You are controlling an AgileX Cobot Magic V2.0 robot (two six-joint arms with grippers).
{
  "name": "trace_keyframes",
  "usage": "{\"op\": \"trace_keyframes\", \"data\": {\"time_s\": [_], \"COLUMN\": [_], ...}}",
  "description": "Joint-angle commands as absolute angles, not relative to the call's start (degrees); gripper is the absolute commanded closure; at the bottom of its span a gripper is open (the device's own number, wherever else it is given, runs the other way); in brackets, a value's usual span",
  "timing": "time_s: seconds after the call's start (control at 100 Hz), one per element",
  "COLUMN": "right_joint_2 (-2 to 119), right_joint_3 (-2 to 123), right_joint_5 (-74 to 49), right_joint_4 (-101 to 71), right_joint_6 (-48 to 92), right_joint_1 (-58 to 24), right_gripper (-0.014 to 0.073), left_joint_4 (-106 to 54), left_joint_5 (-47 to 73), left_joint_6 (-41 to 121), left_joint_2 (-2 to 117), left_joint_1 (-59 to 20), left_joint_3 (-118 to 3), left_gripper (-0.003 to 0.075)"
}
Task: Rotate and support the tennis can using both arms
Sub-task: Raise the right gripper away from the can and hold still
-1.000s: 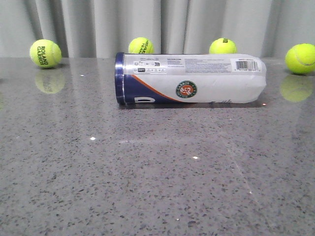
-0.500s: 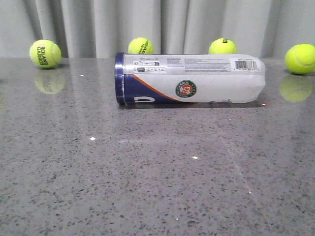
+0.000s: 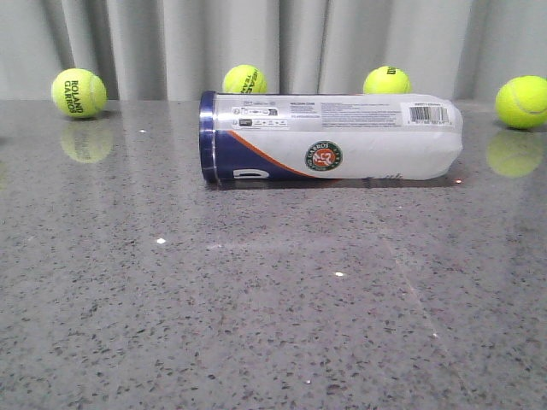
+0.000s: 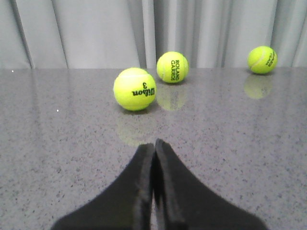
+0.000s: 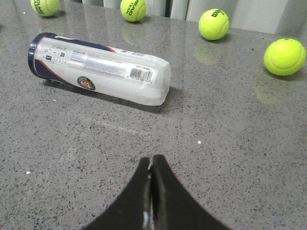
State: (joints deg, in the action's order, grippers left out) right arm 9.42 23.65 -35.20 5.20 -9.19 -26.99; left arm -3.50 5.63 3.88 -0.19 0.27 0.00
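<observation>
Both claws are pinched fully together, holding nothing: the right claw (image 5: 152, 165) sits well short of the can (image 5: 98, 68), which lies on its side ahead on the table (image 3: 273, 299), untouched. The left claw (image 4: 154, 151) faces three balls (image 4: 135, 89); the front view counts four (image 3: 79, 92) behind one can.

white-navy tennis can (image 3: 333, 137), yellow-green tennis balls (image 3: 79, 93), speckled grey table (image 3: 256, 299)
</observation>
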Motion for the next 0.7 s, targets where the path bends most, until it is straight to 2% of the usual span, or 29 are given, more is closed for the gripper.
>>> {"op": "trace_keyframes", "data": {"time_s": [0.0, 0.17, 0.39, 0.69], "right_joint_2": [10.1, 10.1, 10.1, 10.1], "right_joint_3": [24.95, 24.95, 24.95, 24.95], "right_joint_5": [-30.33, -30.33, -30.33, -30.33], "right_joint_4": [5.77, 5.77, 5.77, 5.77], "right_joint_6": [-9.29, -9.29, -9.29, -9.29], "right_joint_1": [-26.61, -26.61, -26.61, -26.61], "right_gripper": [0.0661, 0.0661, 0.0661, 0.0661], "left_joint_4": [-4.21, -4.87, -4.87, -4.62], "left_joint_5": [-2.38, -9.7, 0.0, 9.78], "left_joint_6": [3.3, 3.3, 3.3, 3.3], "left_joint_2": [-2.04, -2.1, 1.49, 15.04], "left_joint_1": [0.16, 0.16, 0.16, 0.16], "left_joint_3": [2.58, 0.88, -8.84, -24.82], "left_gripper": [0.074, 0.074, 0.074, 0.074]}}
